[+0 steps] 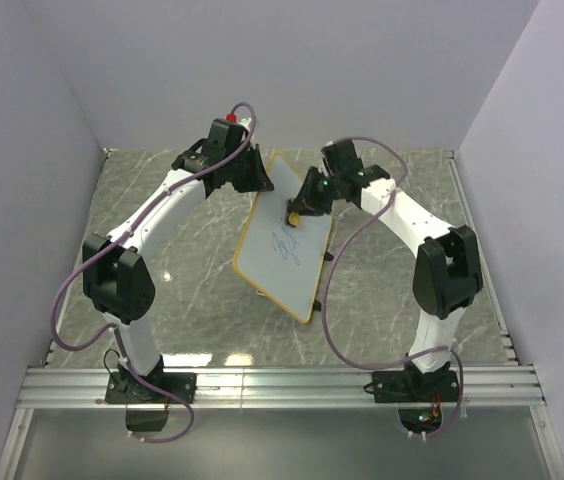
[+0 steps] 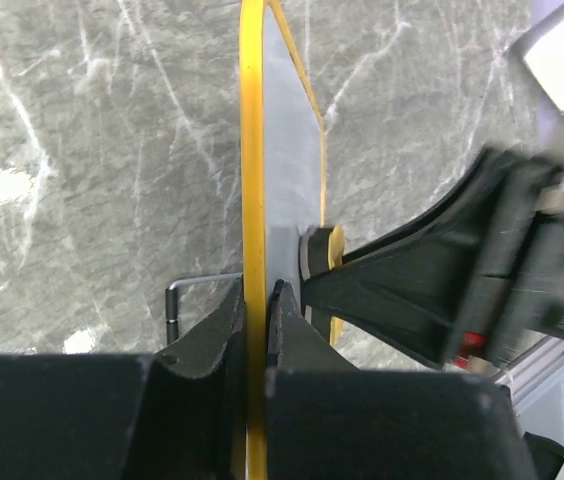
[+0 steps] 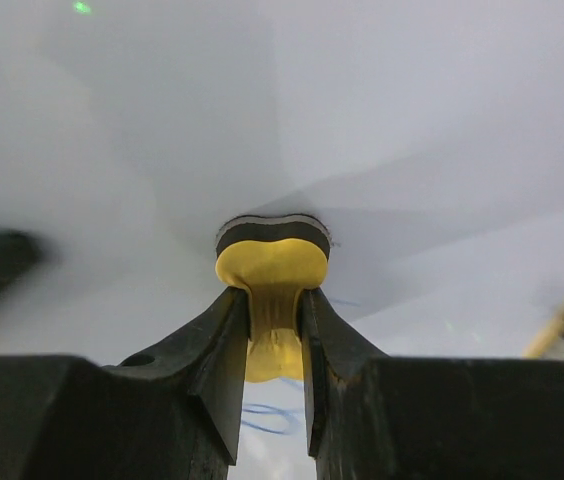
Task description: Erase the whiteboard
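Note:
The whiteboard (image 1: 280,245) is held tilted up off the table, its orange-yellow frame (image 2: 252,150) edge-on in the left wrist view. My left gripper (image 2: 258,300) is shut on its upper edge (image 1: 262,180). A yellow-and-black bone-shaped eraser (image 3: 272,265) is pinched at its narrow waist by my right gripper (image 3: 274,320). The eraser's black pad lies flat against the white face (image 3: 412,150), near the top of the board (image 1: 292,215). Blue scribbles (image 1: 286,247) remain below the eraser, and they show between the right fingers (image 3: 272,415).
The grey marble table (image 1: 182,260) lies under the board. A thin metal rod (image 2: 200,283) sticks out behind the board. Small black clips (image 1: 262,292) sit on its lower edge. Walls close in on three sides, and an aluminium rail (image 1: 282,385) runs along the front.

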